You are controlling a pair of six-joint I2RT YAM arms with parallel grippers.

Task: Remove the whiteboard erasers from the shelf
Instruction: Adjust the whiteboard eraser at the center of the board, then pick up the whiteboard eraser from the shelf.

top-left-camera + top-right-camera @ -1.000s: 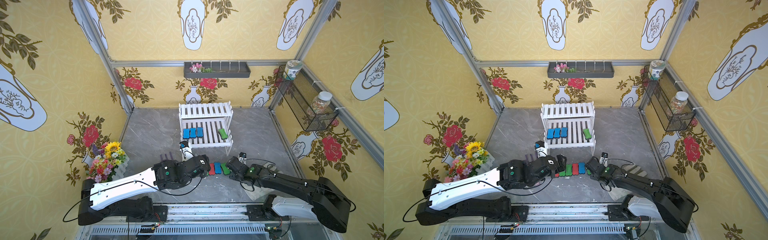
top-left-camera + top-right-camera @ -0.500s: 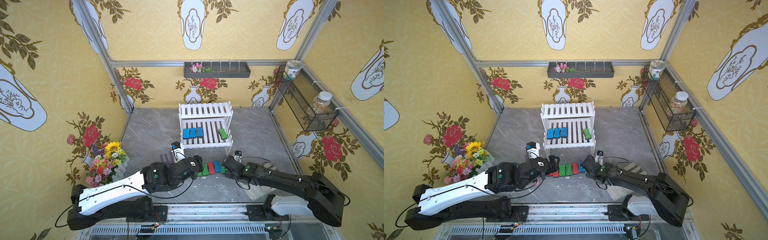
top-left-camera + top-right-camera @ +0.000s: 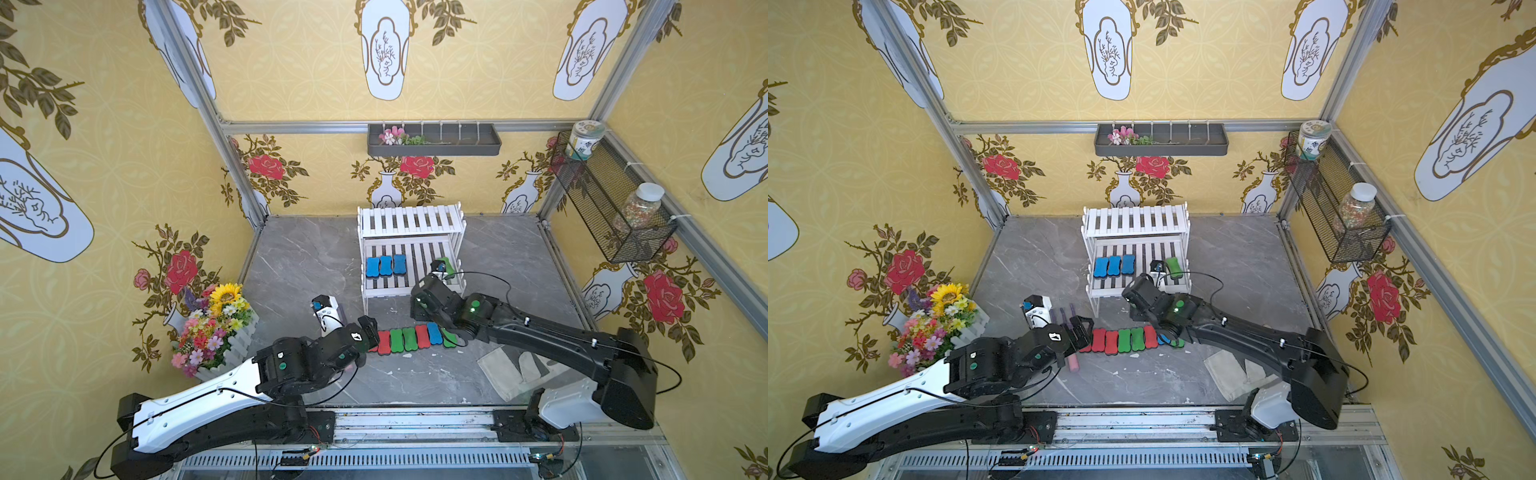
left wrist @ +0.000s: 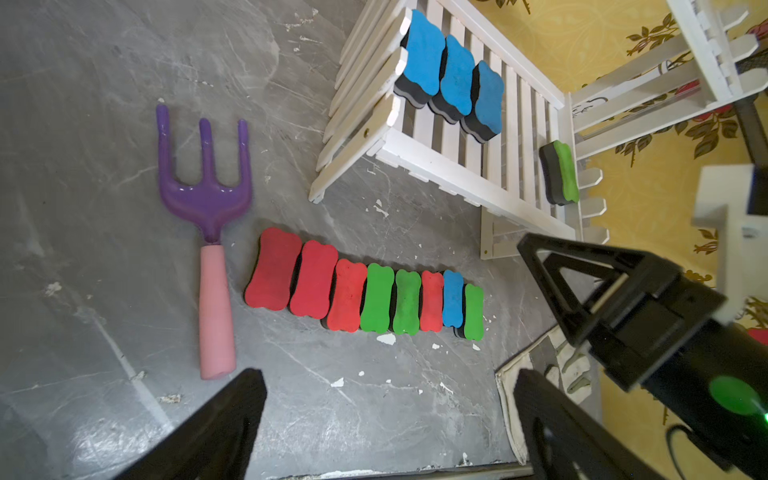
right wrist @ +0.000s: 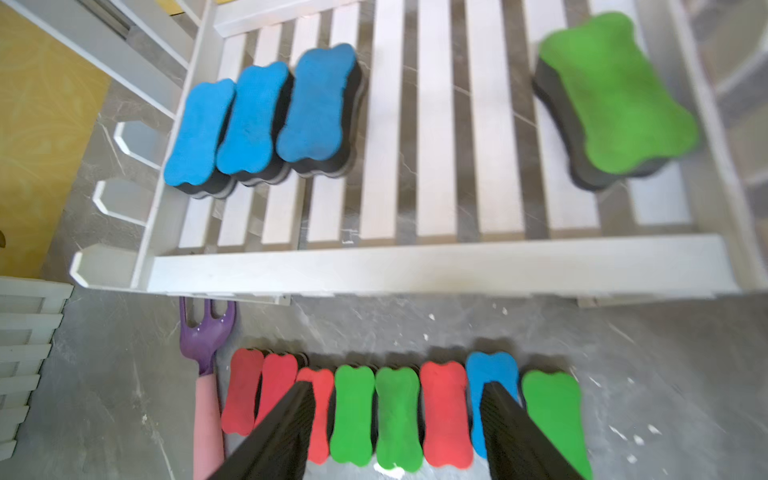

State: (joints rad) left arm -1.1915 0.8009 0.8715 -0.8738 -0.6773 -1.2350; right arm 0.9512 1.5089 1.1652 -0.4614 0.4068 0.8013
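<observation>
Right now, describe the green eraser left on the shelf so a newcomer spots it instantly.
Find the white two-tier shelf near the back wall and look at its lower tier. Three blue erasers sit bunched at one end; the green eraser lies alone at the other end, the only green one not in the floor row.

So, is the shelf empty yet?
Not empty: three blue erasers and one green eraser lie on the lower tier of the shelf.
</observation>
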